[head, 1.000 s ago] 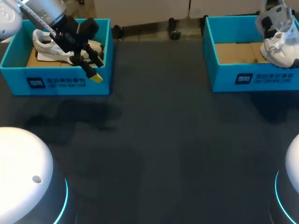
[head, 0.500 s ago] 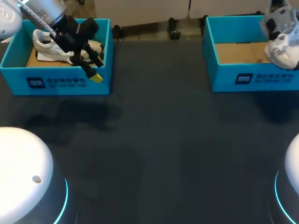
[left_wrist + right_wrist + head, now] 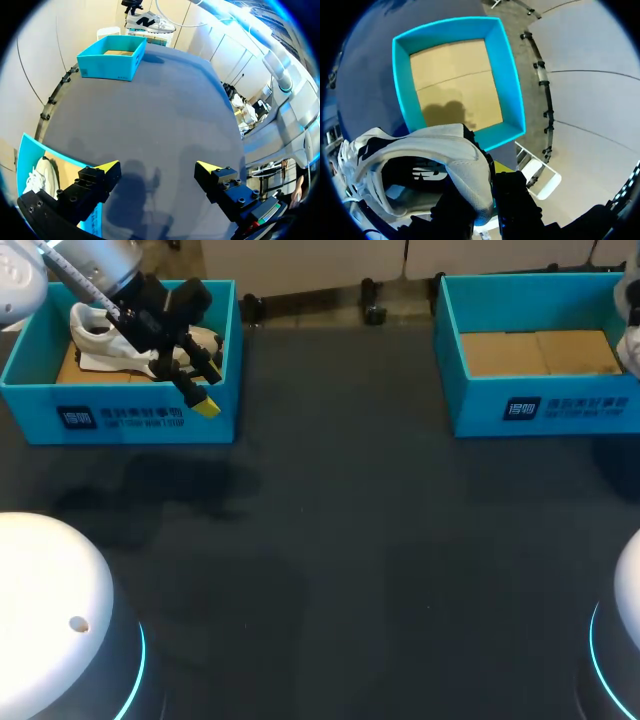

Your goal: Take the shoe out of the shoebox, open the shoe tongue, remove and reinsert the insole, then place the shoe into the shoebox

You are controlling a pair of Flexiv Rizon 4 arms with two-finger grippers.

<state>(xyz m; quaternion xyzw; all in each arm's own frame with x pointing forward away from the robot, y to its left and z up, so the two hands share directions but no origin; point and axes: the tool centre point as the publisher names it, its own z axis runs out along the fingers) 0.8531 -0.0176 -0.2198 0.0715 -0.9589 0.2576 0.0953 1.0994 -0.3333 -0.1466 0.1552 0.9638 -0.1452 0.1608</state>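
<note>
While the right end effector (image 3: 489, 186) is clamping the white shoe (image 3: 445, 150) by its collar, at far right beside the empty shoebox (image 3: 540, 390), that narrow hold is probably risking a slip or swing. Meanwhile the left end effector (image 3: 157, 169) is hanging fingers-apart over the other shoebox (image 3: 120, 415), upper left.

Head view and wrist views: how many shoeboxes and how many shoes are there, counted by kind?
Shoeboxes: 2 (left shoebox, right shoebox)
Shoes: 2 (boxed shoe, lifted shoe)
Total: 4
</note>
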